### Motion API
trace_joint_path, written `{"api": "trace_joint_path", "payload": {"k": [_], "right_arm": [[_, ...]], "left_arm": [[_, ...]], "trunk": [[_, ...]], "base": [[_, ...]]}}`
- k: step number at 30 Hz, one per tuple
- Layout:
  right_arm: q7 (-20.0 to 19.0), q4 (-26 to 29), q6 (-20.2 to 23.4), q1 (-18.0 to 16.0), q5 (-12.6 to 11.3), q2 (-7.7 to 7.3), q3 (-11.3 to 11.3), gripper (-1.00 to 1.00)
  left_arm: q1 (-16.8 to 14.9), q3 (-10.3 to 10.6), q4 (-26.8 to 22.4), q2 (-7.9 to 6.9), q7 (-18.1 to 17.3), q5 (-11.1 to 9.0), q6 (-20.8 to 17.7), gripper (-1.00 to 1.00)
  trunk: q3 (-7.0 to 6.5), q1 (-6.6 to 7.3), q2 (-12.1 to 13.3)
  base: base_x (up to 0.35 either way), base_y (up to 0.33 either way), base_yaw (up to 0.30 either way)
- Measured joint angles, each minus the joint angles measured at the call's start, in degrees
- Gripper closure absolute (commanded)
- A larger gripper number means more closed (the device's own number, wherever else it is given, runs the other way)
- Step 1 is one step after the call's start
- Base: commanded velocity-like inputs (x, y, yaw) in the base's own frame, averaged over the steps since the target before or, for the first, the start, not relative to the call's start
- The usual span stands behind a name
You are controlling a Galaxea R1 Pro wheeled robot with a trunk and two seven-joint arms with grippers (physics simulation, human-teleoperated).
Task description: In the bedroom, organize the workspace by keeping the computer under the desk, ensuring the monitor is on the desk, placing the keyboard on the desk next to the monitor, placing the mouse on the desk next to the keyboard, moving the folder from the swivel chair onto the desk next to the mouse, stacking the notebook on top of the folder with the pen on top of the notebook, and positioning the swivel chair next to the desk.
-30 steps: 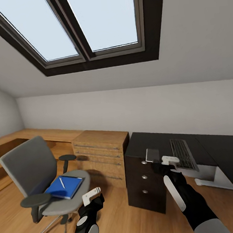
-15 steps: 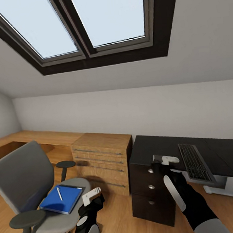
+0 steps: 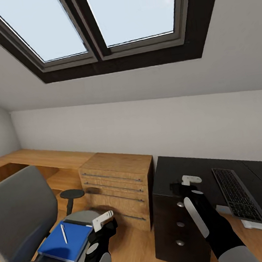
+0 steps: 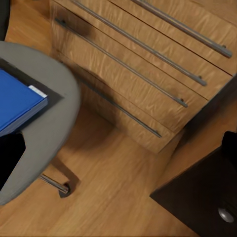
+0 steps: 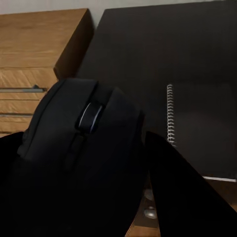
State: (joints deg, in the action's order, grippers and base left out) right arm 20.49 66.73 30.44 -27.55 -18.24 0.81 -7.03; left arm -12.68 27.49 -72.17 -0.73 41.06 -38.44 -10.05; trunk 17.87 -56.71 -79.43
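Mouse nose-up in right tool

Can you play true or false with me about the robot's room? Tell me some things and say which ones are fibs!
1. The bright-blue flat folder lies on the grey swivel chair seat. True.
2. The thin white-silver pen lies on the black desk top. False: it rests on the folder.
3. The right gripper holds the small dark rounded mouse. True.
4. The slim black-keyed keyboard is on the wooden floor. False: it lies on the desk.
5. A dark spiral-bound notebook lies on the desk. True.
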Motion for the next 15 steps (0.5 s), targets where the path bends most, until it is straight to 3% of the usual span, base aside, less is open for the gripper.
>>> {"api": "trace_joint_path", "payload": {"k": [9,15], "right_arm": [[0.0,-0.2,0.0,0.0,0.0,0.02,-0.1,1.00],[0.0,-0.3,-0.1,0.0,0.0,0.01,-2.1,1.00]], "left_arm": [[0.0,0.1,0.0,0.06,0.0,0.0,0.0,-1.00],[0.0,0.1,0.0,0.02,-0.1,0.0,0.0,-1.00]], "trunk": [[0.00,-0.01,0.0],[0.00,0.00,0.0]], "base": [[0.314,0.000,0.000],[0.307,0.000,0.000]]}}
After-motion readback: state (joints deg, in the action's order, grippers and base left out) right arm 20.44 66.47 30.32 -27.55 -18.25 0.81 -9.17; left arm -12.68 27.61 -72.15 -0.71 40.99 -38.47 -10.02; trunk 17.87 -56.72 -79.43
